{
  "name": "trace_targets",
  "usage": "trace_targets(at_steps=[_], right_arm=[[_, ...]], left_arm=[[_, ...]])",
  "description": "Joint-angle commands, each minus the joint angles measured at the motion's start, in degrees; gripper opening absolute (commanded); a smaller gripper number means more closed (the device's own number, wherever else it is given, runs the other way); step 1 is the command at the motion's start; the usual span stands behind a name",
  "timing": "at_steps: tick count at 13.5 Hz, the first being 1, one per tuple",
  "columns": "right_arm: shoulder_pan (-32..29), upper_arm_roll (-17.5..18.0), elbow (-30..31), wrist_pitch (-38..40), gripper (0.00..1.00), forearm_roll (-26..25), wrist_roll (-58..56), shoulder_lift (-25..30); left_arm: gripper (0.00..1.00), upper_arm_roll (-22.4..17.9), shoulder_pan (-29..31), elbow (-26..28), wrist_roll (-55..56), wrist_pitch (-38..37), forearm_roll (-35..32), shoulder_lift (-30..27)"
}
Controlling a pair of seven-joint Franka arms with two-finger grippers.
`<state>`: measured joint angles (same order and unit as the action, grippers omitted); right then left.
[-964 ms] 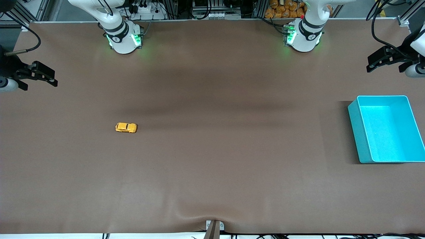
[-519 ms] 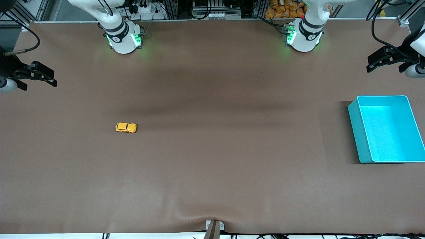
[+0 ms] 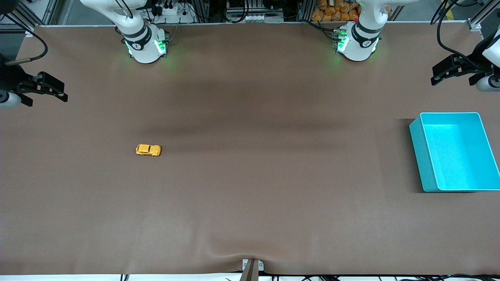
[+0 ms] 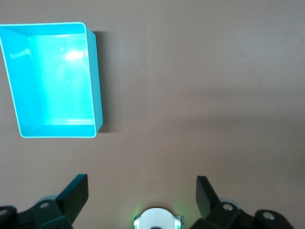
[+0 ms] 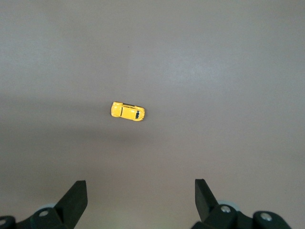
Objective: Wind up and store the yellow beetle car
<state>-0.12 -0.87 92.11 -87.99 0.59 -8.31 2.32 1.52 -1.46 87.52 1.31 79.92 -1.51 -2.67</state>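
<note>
The yellow beetle car (image 3: 148, 150) is a tiny toy standing alone on the brown table (image 3: 250, 187), toward the right arm's end. It also shows in the right wrist view as the yellow beetle car (image 5: 127, 111). My right gripper (image 3: 64, 93) hangs high over the table's edge at that end, well away from the car. It is open and empty, right gripper (image 5: 140, 183). My left gripper (image 3: 433, 76) hangs over the other end of the table, above and beside the turquoise bin (image 3: 420, 156). It is open with nothing in it, left gripper (image 4: 141, 182).
The empty turquoise bin (image 4: 95, 95) sits at the left arm's end. Both arm bases (image 3: 145, 45) (image 3: 356, 43) stand along the table edge farthest from the front camera. A small metal bracket (image 3: 252, 267) sticks up at the edge nearest to it.
</note>
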Motion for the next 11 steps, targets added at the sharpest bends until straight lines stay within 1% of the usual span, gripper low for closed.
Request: trace_targets(at_steps=[1, 11], right_arm=[[0.12, -0.09, 0.09, 0.1, 1.0, 0.91, -0.57, 0.58], [-0.49, -0.44, 0.09, 0.01, 1.0, 0.82, -3.03, 0.23]], left_arm=[[1.0, 0.06, 0.14, -0.86, -0.78, 0.76, -1.22, 0.48], [1.0, -0.29, 0.14, -0.68, -0.78, 0.85, -1.21, 0.48]])
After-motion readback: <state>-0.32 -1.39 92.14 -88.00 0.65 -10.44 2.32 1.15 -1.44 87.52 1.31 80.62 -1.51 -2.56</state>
